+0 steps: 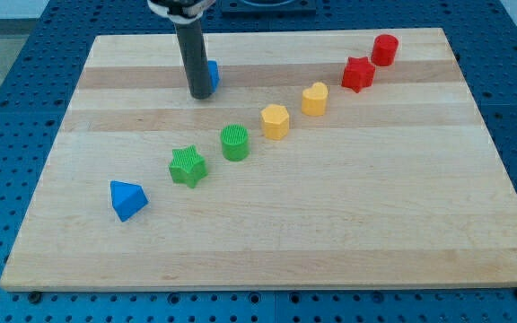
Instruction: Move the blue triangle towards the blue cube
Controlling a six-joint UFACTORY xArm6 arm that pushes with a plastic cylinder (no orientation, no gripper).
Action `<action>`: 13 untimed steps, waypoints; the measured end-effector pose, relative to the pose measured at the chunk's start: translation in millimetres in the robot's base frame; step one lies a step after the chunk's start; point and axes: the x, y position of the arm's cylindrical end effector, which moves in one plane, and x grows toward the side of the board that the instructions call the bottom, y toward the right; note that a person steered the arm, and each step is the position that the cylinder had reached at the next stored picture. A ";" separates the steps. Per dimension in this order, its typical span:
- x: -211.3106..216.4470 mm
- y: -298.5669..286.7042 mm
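Note:
The blue triangle (127,199) lies near the board's lower left. The blue cube (212,74) sits near the view's top, left of centre, mostly hidden behind my rod. My tip (201,94) rests on the board right against the cube's front left side. The triangle is far from the tip, down and to the view's left.
A diagonal row of blocks runs from lower left to upper right: green star (187,167), green cylinder (235,143), yellow hexagon (276,121), yellow heart (314,99), red star (358,74), red cylinder (384,49). The wooden board (330,233) sits on a blue table.

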 end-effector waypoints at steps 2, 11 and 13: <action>-10.8 2.8; 153.8 -60.2; 180.7 -19.5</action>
